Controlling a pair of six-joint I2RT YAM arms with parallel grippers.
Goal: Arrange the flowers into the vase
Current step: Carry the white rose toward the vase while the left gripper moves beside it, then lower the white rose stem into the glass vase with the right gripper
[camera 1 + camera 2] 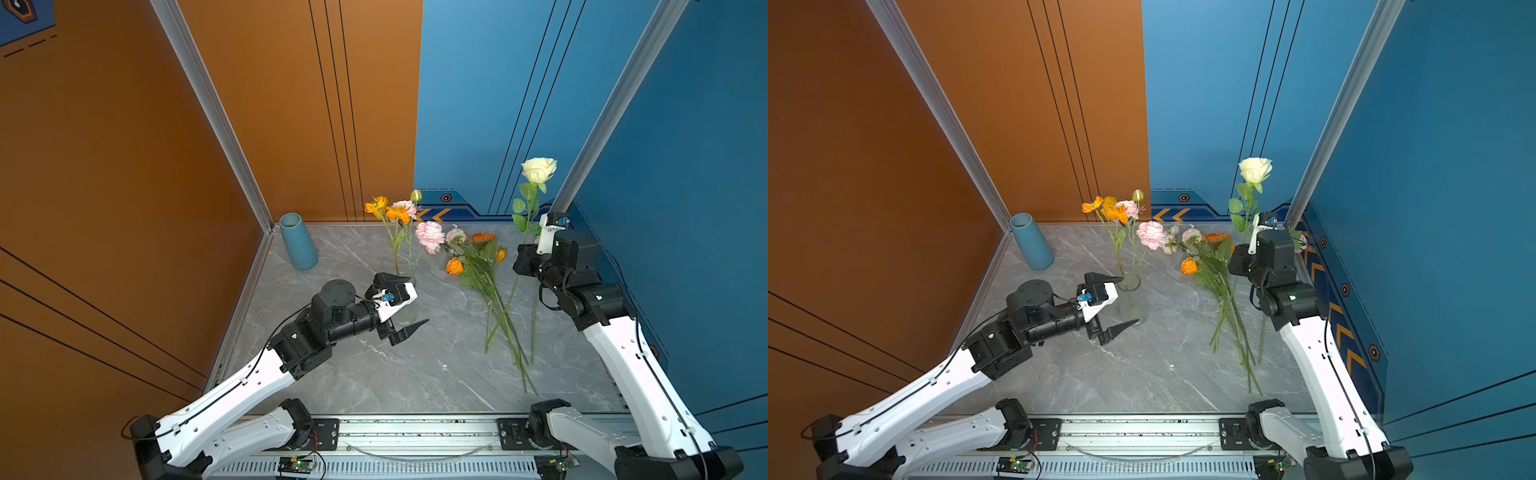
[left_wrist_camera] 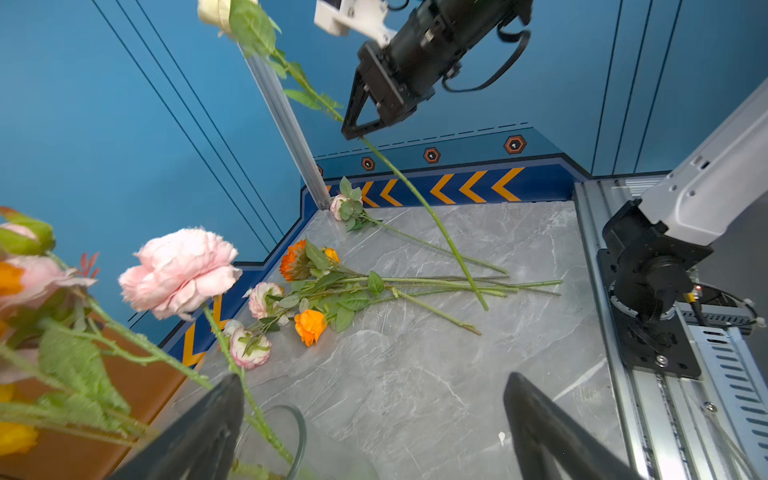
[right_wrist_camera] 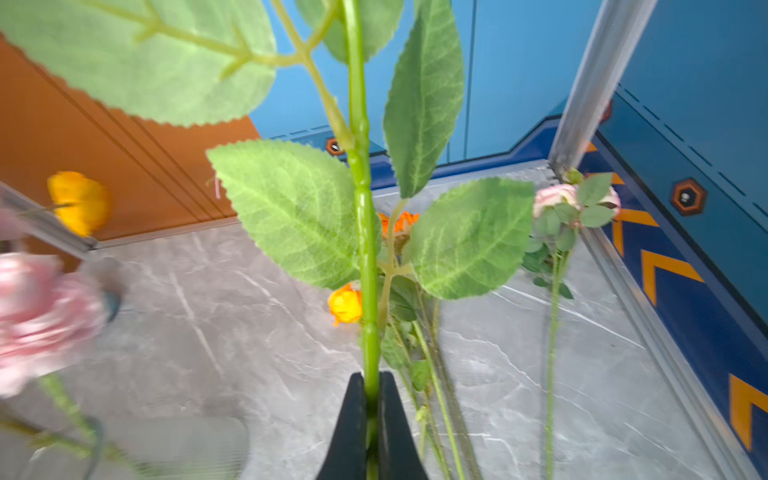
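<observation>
A clear glass vase [image 1: 1133, 309] stands mid-table, holding orange blooms [image 1: 395, 212] and a large pink bloom [image 1: 430, 236] on long stems. My left gripper [image 1: 417, 299] is open at the vase, whose rim [image 2: 297, 424] lies below the fingers, and the gripper [image 2: 374, 380] holds nothing. My right gripper [image 1: 523, 249] is shut on the green stem [image 3: 361, 208] of a cream-white rose [image 1: 539, 169], which stands upright at the right. Its lower stem slants down above the table. Several more flowers [image 1: 482, 266] lie in a pile between the arms.
A blue cylinder vase [image 1: 298, 241] stands in the back left corner. A single pink bud flower [image 3: 557, 199] lies along the right wall by the metal post [image 3: 590, 83]. The arms' rail [image 1: 415, 432] runs along the front edge.
</observation>
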